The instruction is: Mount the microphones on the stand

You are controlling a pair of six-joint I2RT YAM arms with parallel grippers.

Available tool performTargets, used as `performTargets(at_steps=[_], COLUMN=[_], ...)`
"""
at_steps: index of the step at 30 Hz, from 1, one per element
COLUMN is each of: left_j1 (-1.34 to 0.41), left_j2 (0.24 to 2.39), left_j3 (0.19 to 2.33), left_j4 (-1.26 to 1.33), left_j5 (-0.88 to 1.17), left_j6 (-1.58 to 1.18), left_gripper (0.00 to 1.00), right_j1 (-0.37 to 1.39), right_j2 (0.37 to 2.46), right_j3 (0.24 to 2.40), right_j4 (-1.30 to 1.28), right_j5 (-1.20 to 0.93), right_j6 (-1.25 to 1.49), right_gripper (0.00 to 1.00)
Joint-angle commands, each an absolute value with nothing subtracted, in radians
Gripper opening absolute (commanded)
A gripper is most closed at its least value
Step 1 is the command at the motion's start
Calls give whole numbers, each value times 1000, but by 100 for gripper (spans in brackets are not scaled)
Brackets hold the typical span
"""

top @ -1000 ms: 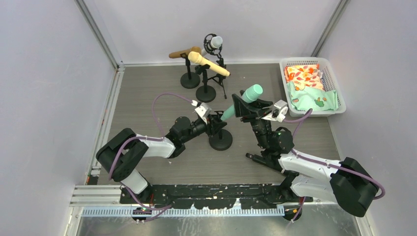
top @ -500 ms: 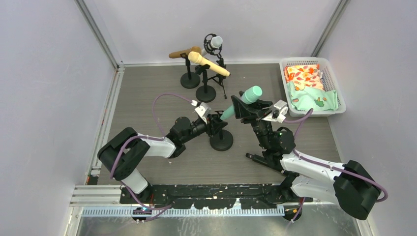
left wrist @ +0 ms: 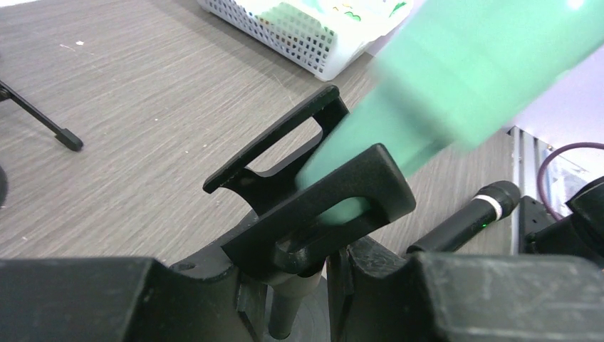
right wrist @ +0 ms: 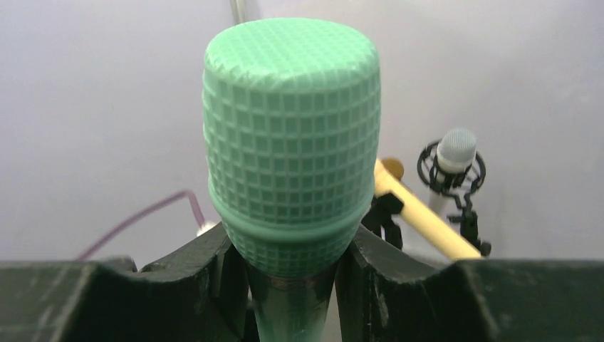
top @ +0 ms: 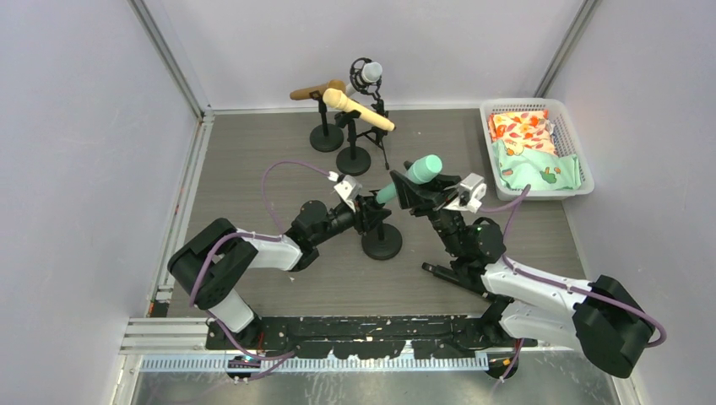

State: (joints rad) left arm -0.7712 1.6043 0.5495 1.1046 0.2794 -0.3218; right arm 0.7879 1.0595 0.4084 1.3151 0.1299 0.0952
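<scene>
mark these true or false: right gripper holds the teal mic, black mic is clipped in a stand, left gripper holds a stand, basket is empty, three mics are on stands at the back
1. The right gripper holds the teal microphone. True.
2. The black microphone is clipped in a stand. False: it lies on the table beside the right arm.
3. The left gripper holds a stand. True: it is closed on the post of the near stand, just under the clip.
4. The basket is empty. False: it holds patterned fabric.
5. Three microphones are on stands at the back. True: the gold microphone, the cream-yellow microphone and the white microphone.
</scene>
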Motion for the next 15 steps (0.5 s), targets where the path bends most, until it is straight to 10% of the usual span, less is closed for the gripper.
performTargets(at_steps=[1, 15], left_j1=[-782, -782], left_j2=[1604, 1607], left_j3=[577, 590], left_j4=[1175, 1215], left_j5=[299, 310], left_j6=[-440, -466], left_gripper=[0, 0], right_j1=[803, 845], right_j2=[1064, 1024], right_j3=[360, 384], right_j4=[1192, 880], right_j5=[36, 68], right_j6=[56, -64], right_gripper=[1, 1])
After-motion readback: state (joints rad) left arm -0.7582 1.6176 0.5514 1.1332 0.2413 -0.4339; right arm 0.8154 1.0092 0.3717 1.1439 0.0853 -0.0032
